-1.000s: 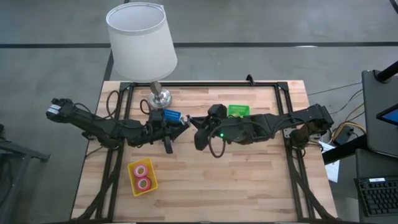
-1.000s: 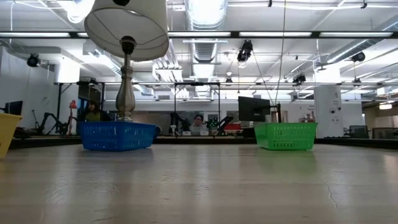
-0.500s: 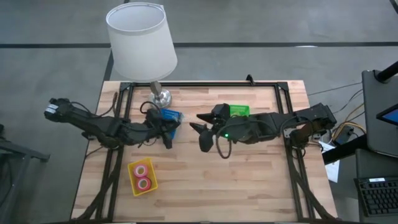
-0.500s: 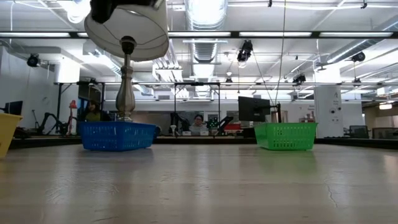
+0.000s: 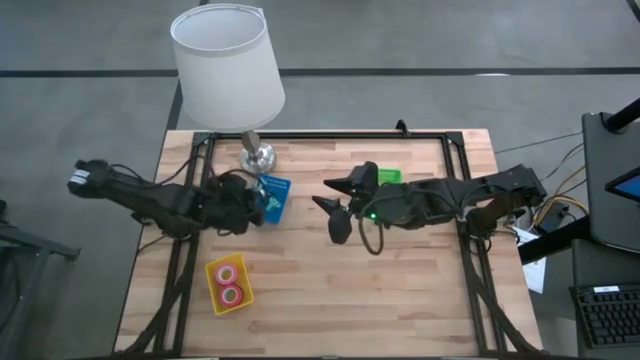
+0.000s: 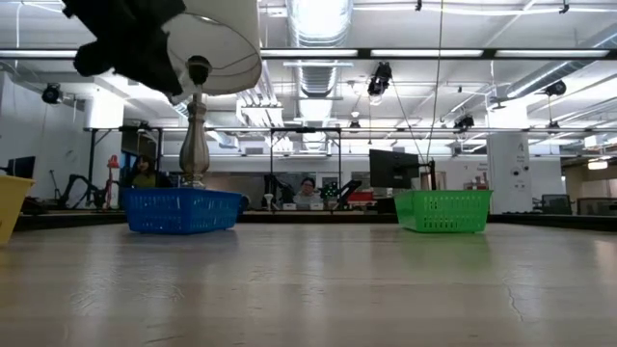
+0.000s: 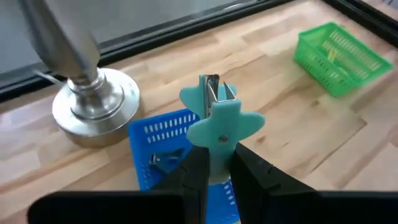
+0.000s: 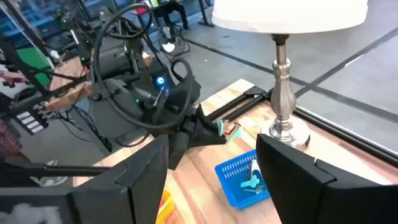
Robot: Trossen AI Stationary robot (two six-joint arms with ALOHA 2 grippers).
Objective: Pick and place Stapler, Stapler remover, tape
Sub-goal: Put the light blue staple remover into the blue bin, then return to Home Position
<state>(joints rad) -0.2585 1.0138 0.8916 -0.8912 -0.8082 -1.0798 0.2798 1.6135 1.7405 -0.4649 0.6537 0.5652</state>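
Observation:
My left gripper (image 7: 222, 177) is shut on a teal stapler remover (image 7: 219, 118), which hangs over the blue basket (image 5: 273, 197) beside the lamp base (image 5: 257, 157). The same gripper shows dark at the low view's top left (image 6: 125, 39). A second teal remover (image 7: 163, 160) lies in that basket. My right gripper (image 5: 325, 196) hovers open over mid-table, to the right of the blue basket, with nothing between its fingers. Red and pink tape rolls (image 5: 230, 283) lie in the yellow tray (image 5: 213, 296). The stapler is out of view. My left gripper pinches the stapler remover's teal plastic body at its near end (image 7: 217, 155) between the two fingers. The fingers slant down from the table's left. The remover is lifted clear above the blue basket, its metal claws (image 7: 211, 84) pointing away from the fingers.
A lamp with a white shade (image 5: 225, 65) stands at the far left. A green basket (image 5: 383, 177) sits far of the right gripper. A dark frame rail (image 5: 330, 135) runs along the table's far edge. Bare wood lies toward the near edge.
My right gripper has opened. My left gripper, keeping the stapler remover, has moved toward the table's left over the blue basket, sunk lower and tipped its fingers downward; it now shows in the low view.

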